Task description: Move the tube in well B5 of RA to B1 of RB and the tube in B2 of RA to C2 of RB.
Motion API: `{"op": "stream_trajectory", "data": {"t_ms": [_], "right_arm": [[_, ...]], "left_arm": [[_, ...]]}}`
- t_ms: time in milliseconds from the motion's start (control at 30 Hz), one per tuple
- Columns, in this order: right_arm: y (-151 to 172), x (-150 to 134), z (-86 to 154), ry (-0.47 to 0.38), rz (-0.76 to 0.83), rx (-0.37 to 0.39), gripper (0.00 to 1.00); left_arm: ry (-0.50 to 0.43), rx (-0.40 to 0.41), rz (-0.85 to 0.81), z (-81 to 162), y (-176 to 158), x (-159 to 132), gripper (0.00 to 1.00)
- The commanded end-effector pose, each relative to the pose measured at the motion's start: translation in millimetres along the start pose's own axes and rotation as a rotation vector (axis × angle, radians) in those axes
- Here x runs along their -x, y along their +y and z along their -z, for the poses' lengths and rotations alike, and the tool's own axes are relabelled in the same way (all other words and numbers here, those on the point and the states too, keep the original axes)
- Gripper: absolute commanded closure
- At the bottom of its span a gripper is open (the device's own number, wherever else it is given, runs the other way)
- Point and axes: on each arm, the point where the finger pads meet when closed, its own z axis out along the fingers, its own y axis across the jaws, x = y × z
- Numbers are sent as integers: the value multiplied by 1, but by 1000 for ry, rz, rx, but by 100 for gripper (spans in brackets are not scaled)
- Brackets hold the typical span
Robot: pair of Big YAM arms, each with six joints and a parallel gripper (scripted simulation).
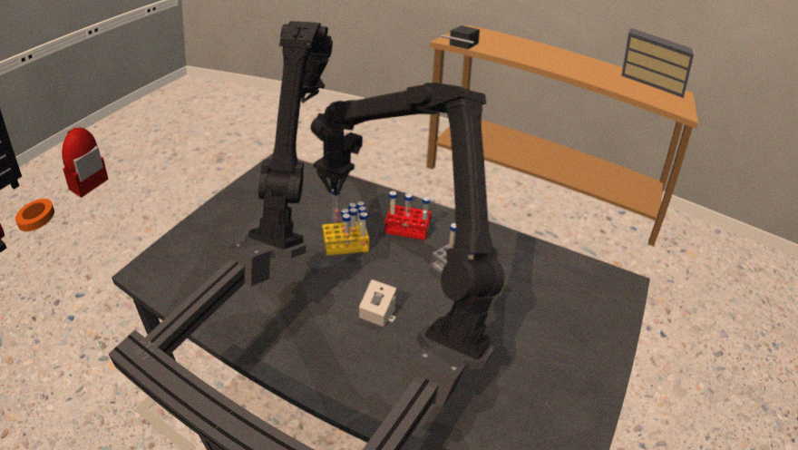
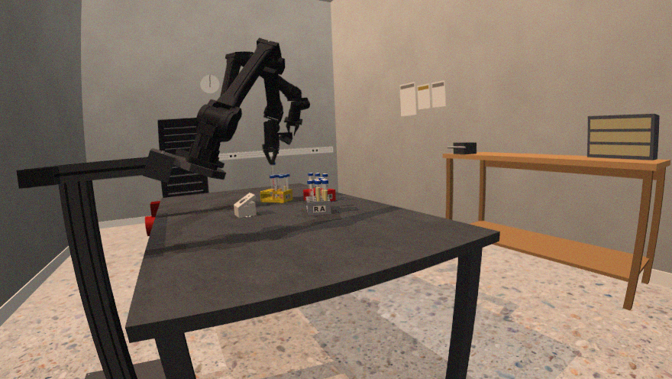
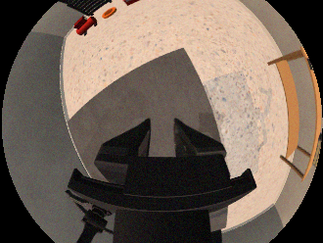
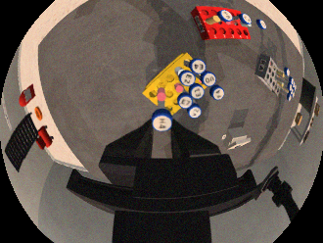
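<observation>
The dark grey table carries on its top a yellow rack, a red rack near it, a grey rack, and one off-white box with sloped top, which stands apart from the racks.

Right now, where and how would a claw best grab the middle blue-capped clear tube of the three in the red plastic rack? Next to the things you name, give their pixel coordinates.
Probably by the blue cap of the middle tube (image 1: 409, 196) (image 2: 317, 174) (image 4: 246, 19), from straight above, fingers on opposite sides. It stands upright with its cap well above the red rack (image 1: 406, 229) (image 4: 211, 33), and a tube on either side makes a low sideways approach riskier.
</observation>
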Motion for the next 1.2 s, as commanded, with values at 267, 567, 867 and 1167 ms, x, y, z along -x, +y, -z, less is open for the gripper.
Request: {"op": "stream_trajectory", "data": {"t_ms": [267, 567, 867, 1167], "right_arm": [[-2, 3, -15, 2, 0, -2, 100], [-3, 3, -18, 3, 0, -4, 100], [3, 5, -18, -1, -2, 6, 100], [1, 3, -20, 0, 0, 3, 100]], "left_arm": [[-31, -21, 13, 13, -5, 15, 70], [-31, -21, 13, 13, -5, 15, 70], [-31, -21, 13, 13, -5, 15, 70], [-31, -21, 13, 13, -5, 15, 70]]}}
